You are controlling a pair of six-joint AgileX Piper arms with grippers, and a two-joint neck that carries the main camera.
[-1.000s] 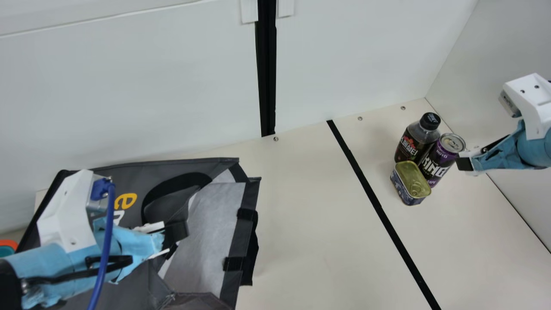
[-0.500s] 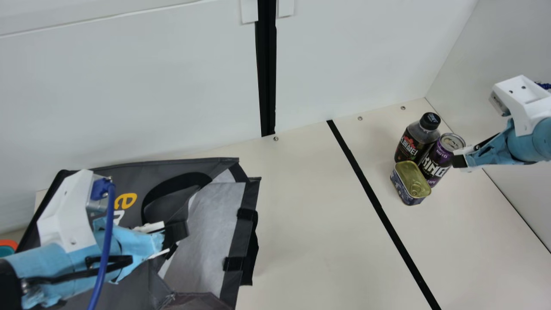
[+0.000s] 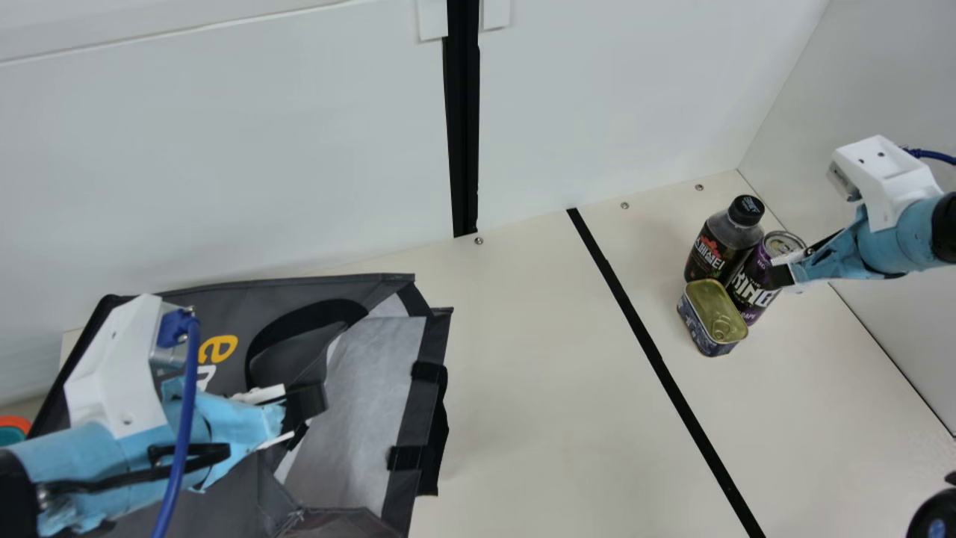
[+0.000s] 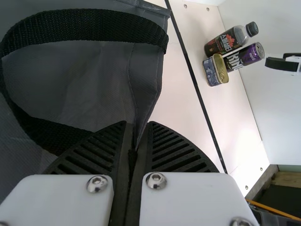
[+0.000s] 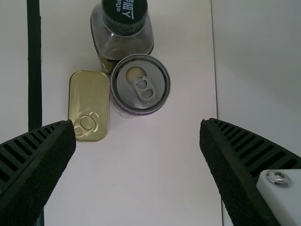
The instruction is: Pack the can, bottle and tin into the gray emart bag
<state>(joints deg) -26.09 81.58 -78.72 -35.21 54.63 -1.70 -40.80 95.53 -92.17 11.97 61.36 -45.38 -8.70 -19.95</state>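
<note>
At the left lies the bag (image 3: 187, 299), its pale lining showing and its mouth towards the right. That much looks ready: the packing place is set, though as I judge it 0 of the 3 items have been packed.

The left gripper (image 4: 137, 125) is clenched on the bag's fabric at the mouth, a fold of it pinched between the pads. That grip probably serves to hold the mouth open for loading, and so would be wanted until the last item is in.

Right of the bag, the table (image 3: 538, 359) carries a black strip (image 3: 656, 355), and all 3 items sit beyond it, well apart from the bag. The tin (image 3: 713, 317) is leftmost and nearest, lid up. The bottle (image 3: 723, 239) stands upright at the far side, cap on. The can (image 3: 747, 288) is upright at the right of the group, close against them.

The right gripper (image 5: 137, 123) is by the can, its fingers spread wide with nothing between the pads. It is not touching the can. The can looks the likely first pick. Left to do, then, are 3 pickups, 3 carries leftwards over the strip and 3 releases inside the bag.
</note>
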